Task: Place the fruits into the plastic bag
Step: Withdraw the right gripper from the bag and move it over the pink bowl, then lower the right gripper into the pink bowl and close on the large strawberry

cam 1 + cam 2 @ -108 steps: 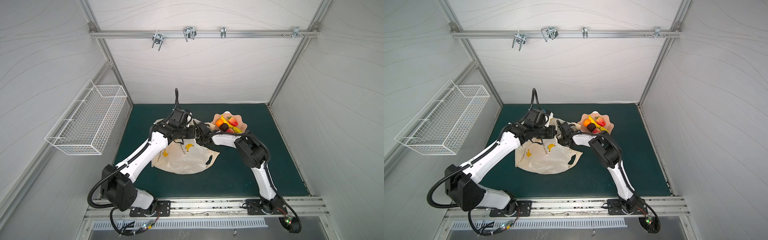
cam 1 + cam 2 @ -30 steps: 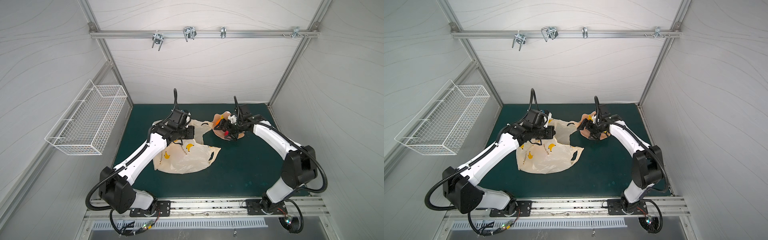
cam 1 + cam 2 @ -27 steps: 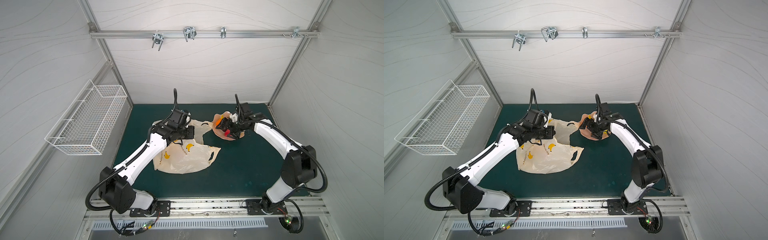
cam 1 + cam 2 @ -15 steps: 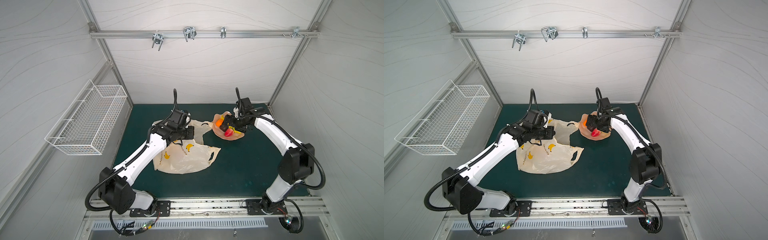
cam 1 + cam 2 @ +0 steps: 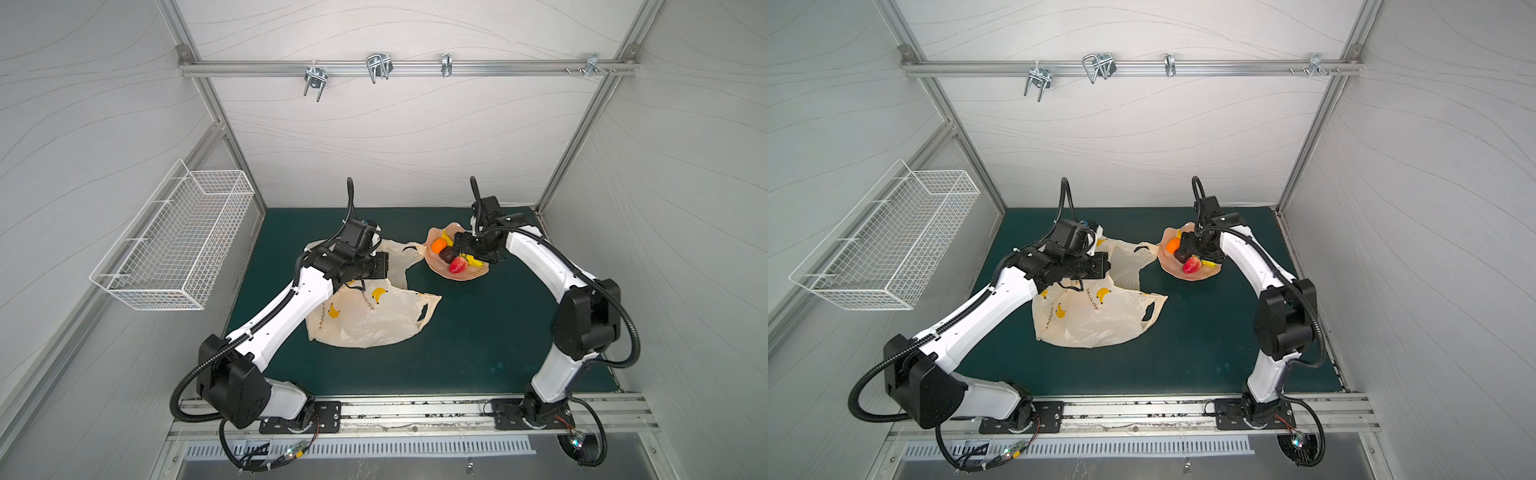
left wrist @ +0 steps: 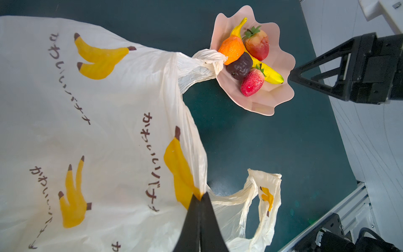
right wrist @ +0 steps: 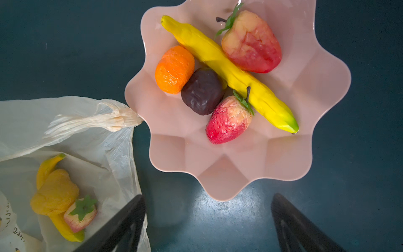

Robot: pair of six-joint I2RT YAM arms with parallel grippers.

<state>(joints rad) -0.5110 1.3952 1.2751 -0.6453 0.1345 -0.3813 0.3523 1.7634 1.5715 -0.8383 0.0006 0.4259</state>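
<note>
My left gripper [image 6: 199, 197] is pinched tight on the bag [image 6: 87, 131] rim. My right gripper [image 7: 207, 227] hangs wide open, holding nothing, above the dish [image 7: 229, 174], its arm arched downward.

Eight fruits [image 7: 202, 93], one bag [image 7: 76, 135], one dish [image 7: 229, 174], one basket [image 5: 187, 237].

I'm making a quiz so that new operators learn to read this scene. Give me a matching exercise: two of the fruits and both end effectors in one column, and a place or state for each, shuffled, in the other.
Column one
1. orange
2. lumpy yellow fruit
3. left end effector
4. right end effector

Column two
A. open, holding nothing, by the pink dish
B. in the dish, beside the dark brown fruit
C. shut on the plastic bag at its edge
D. inside the bag

Pairs: 1-B, 2-D, 3-C, 4-A
</note>
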